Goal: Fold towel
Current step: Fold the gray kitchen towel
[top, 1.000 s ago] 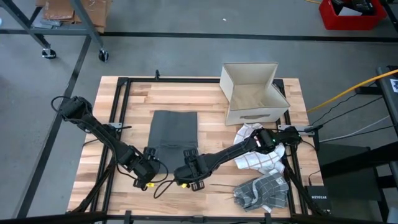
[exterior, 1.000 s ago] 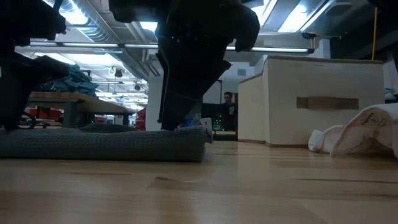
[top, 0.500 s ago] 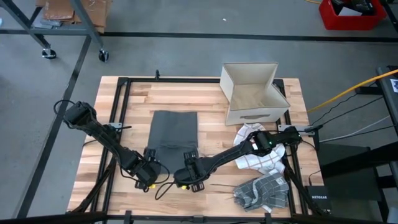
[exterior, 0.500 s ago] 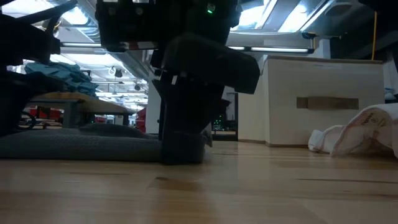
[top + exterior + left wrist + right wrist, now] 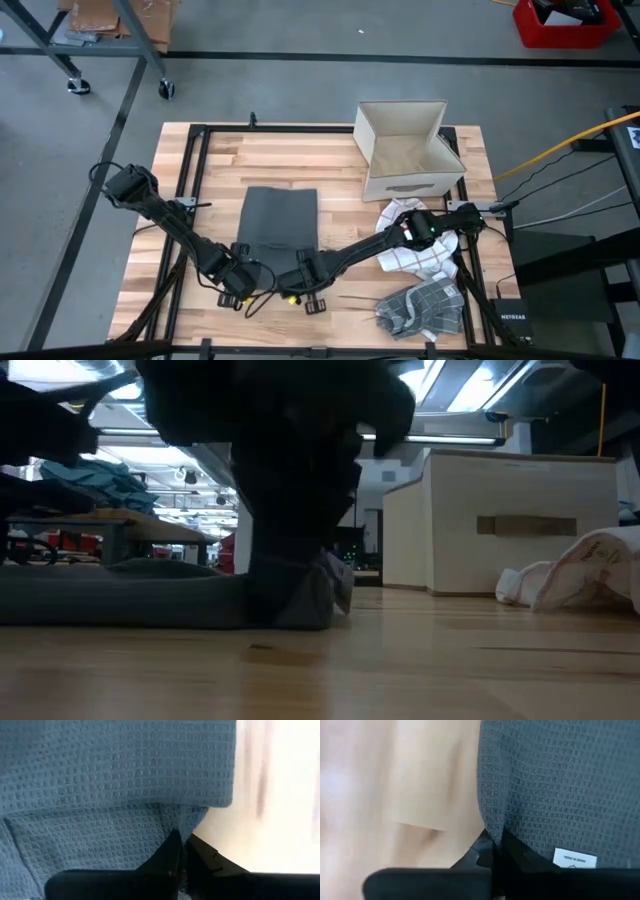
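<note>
Two arms work one gray towel (image 5: pixel 279 216), which lies flat mid-table (image 5: pixel 330 165), a long rectangle running near to far. Cardboard box (image 5: pixel 408 147) sits far right, and a heap of white and checked cloths (image 5: pixel 425 280) lies near right, well apart from the job.

Both grippers sit at the towel's near edge. Left gripper (image 5: pixel 243 277) is at the near-left corner, fingers pinched shut on the fabric; its wrist view shows cloth caught between the tips (image 5: pixel 181 851). Right gripper (image 5: pixel 298 274) is at the near-right corner, likewise clamped on the towel, with the hem and a white tag (image 5: pixel 575 858) just beside its fingers (image 5: pixel 496 846). Low view shows that corner (image 5: pixel 320 585) bunched and a bit raised off the wood.

Step in hand looks like: grasp made, lift about to start. Next move likely calls for raising both corners evenly, carrying them toward the far edge, keeping the hem taut between the grippers, then laying it down square on the far hem. Uneven lift would skew the fold.
</note>
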